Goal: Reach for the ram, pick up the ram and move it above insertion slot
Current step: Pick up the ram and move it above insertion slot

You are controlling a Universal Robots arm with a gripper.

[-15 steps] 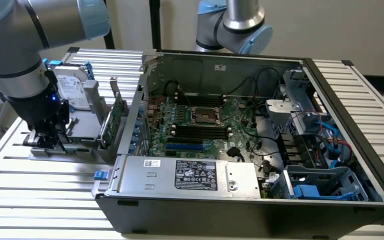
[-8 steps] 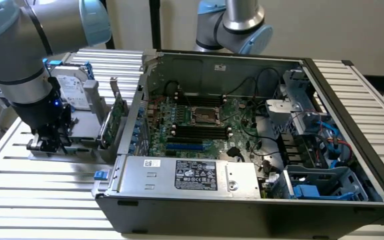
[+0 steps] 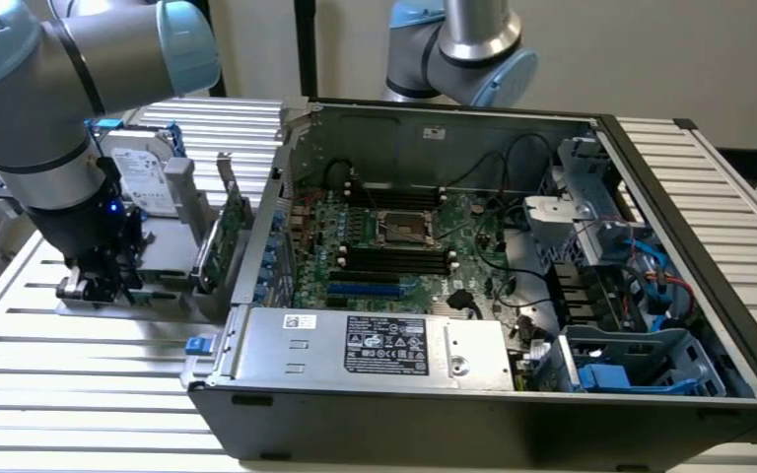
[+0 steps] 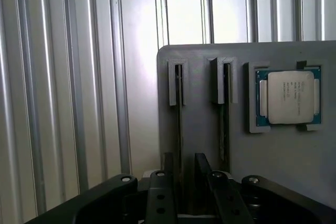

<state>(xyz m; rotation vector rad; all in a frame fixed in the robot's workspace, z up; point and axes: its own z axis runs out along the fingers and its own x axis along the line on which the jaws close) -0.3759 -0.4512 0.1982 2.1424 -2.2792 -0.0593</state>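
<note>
Ram [image 4: 179,116] upright in grey holder [image 4: 200,129] slot, jaws astride

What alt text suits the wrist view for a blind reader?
Black gripper with open fingers straddling a thin ram stick, standing edge-on in a grey slotted holder on a ribbed metal table. A square silver processor chip sits in the same holder.

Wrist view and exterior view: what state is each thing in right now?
tool: open, straddling the ram
ram: on edge in a grey holder slot, not lifted
second ram: on edge in the next slot
processor chip: flat in its recess
computer case: open, side cover off
hard drive: standing upright
expansion card: standing upright
</note>
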